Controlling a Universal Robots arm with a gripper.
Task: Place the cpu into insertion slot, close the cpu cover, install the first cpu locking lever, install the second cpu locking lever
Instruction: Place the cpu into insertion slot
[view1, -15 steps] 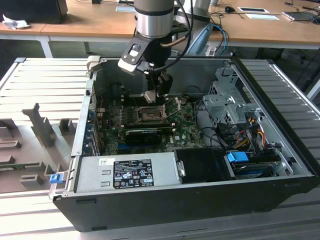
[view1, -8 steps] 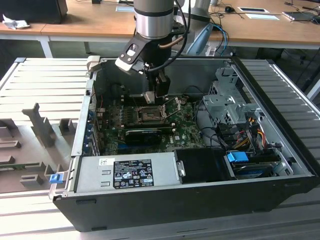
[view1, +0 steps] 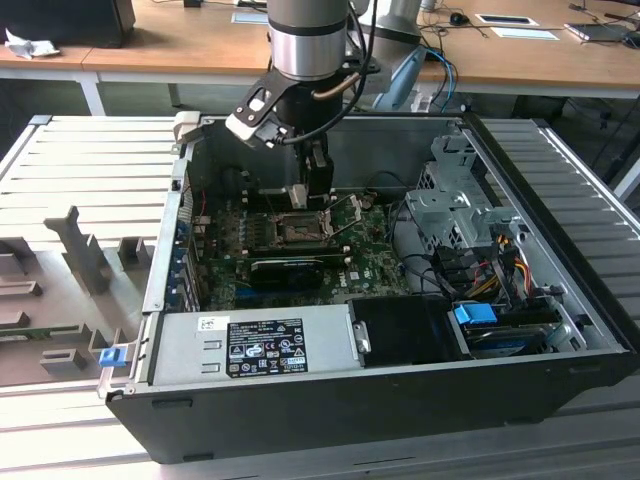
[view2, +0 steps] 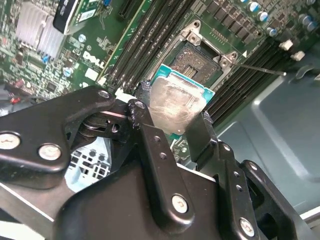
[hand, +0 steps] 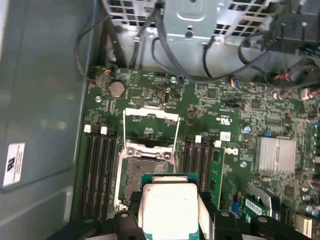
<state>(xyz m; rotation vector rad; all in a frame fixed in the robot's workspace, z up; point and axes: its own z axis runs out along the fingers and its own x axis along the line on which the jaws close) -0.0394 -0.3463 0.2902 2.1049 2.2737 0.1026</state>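
Note:
The cpu (hand: 167, 207) is a pale silver square on a green carrier, also seen in the second wrist view (view2: 175, 105). My gripper (hand: 169, 220) is shut on it, one black finger (view2: 145, 115) at each side. It hangs just above and short of the insertion slot (hand: 145, 172), a dark open square socket on the green motherboard (hand: 235, 115). The cpu cover (hand: 149, 149) stands raised at one edge of the slot, with thin wire levers (hand: 176, 132) swung up beyond it. In the exterior view my gripper (view1: 305, 197) hovers over the slot (view1: 298, 228) inside the case.
Memory slots (hand: 97, 170) flank the socket. A black expansion card (view1: 290, 268) lies near the slot. A grey power supply (view1: 260, 345), a metal drive cage (view1: 450, 205) and loose cables (view1: 500, 265) fill the open case. A finned heatsink (hand: 275, 155) sits on the board.

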